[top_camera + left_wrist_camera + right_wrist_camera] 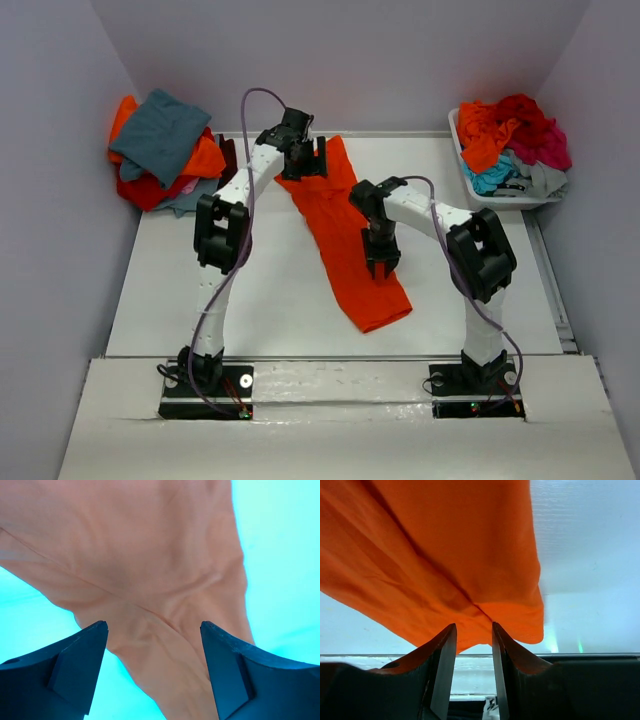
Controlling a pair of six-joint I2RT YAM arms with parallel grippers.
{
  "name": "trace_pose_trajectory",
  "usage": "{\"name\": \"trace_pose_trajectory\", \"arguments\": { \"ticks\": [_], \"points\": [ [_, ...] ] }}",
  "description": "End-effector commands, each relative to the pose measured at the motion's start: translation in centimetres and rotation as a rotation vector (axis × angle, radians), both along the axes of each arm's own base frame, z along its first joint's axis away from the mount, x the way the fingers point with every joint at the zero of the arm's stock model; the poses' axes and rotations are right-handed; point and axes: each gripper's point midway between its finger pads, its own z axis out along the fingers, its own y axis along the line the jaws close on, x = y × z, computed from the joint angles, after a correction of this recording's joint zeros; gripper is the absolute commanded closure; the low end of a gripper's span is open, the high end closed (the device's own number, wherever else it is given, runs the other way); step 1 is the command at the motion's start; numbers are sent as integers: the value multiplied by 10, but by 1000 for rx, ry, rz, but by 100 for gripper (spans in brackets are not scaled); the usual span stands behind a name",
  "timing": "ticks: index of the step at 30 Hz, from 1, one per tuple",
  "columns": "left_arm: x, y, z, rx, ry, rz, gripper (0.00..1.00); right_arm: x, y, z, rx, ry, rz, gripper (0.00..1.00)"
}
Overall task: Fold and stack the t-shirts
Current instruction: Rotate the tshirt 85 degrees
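Note:
A bright orange t-shirt (pixel 335 215) lies on the white table as a long narrow strip, running from the back middle diagonally to the front right. My left gripper (pixel 305 160) hovers over its far end with the jaws wide open; the left wrist view shows wrinkled orange cloth (pixel 150 555) below the open gripper (pixel 154 625). My right gripper (pixel 381 265) is over the shirt's nearer half. In the right wrist view the gripper (pixel 474 626) has a narrow gap with nothing in it, and the shirt's hem (pixel 445 545) lies just past the tips.
A pile of shirts (pixel 160 145), teal-grey on top of orange and red, sits at the back left. A white bin (pixel 470 180) at the back right holds orange, red, magenta, turquoise and grey shirts. Grey walls enclose the table.

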Motion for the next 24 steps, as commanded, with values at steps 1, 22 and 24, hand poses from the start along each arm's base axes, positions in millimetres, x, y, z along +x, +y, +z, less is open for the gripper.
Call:
{"name": "trace_pose_trajectory", "arguments": {
  "ticks": [1,22,24],
  "points": [
    [-9,4,73,-21,-102,-1,13,2,6,-6,28,-20,42,60],
    [-38,-26,-32,26,145,-78,13,-23,-26,-39,-15,58,26,59],
    [-39,-26,-38,29,155,-80,13,-24,-28,-40,-23,62,30,59]
  ]
}}
